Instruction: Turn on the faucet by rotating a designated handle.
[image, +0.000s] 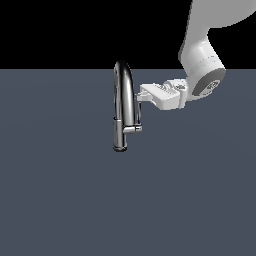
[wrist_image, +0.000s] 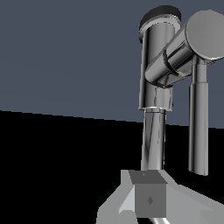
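You have one faucet (image: 121, 107) standing upright on the table (image: 60, 190), a little toward the exterior view's left of the arm. Its arched spout rises from a cylindrical body that ends in a dark base ring on the table. One handle (image: 138, 117) sits on the body's side facing the exterior view's right: a short stub (image: 131, 129) sticks out of the body and a thin chrome lever stands up from its end, roughly parallel to the body.

In the wrist view you see the same faucet (wrist_image: 155, 87) close up, with the stub's round end cap and the slim lever (wrist_image: 199, 127) beside the body.

You have one gripper (image: 140, 96), reaching in level from the exterior view's right, with its tip at the top of the lever, just beside the spout. One grey pad (wrist_image: 150, 199) shows in the wrist view, close against the spout. Whether the fingers are apart or pressed on the lever, you cannot tell from these views.
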